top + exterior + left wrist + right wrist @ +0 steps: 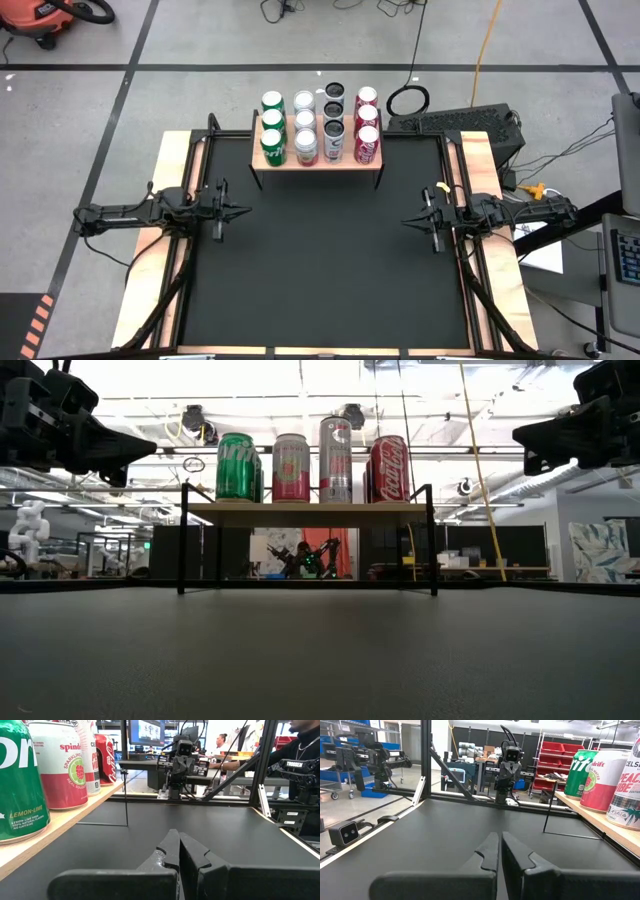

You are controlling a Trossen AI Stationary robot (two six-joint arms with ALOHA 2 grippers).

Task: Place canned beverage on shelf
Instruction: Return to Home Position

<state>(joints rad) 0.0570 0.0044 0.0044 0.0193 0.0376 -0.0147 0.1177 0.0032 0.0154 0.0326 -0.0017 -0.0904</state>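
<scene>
The shelf (318, 167), a low light-wood plank on thin black legs, stands at the middle of the table's far edge. Several canned beverages stand upright on it in four columns: green (272, 125), white and pink (305, 125), dark (334, 112) and red (367, 125). In the low view they line the plank (305, 513). My left gripper (243, 211) hovers shut and empty at the table's left side, pointing level toward the right. My right gripper (408, 222) hovers shut and empty at the right side, facing it. Both wrist views show the fingers closed together (179, 840), (499, 842).
The black table top (320, 270) lies bare between the two grippers, with wooden rails (150, 260) along its sides. A black device (455, 125) and cables lie beyond the far right corner. People (300, 750) stand in the room beyond the right side.
</scene>
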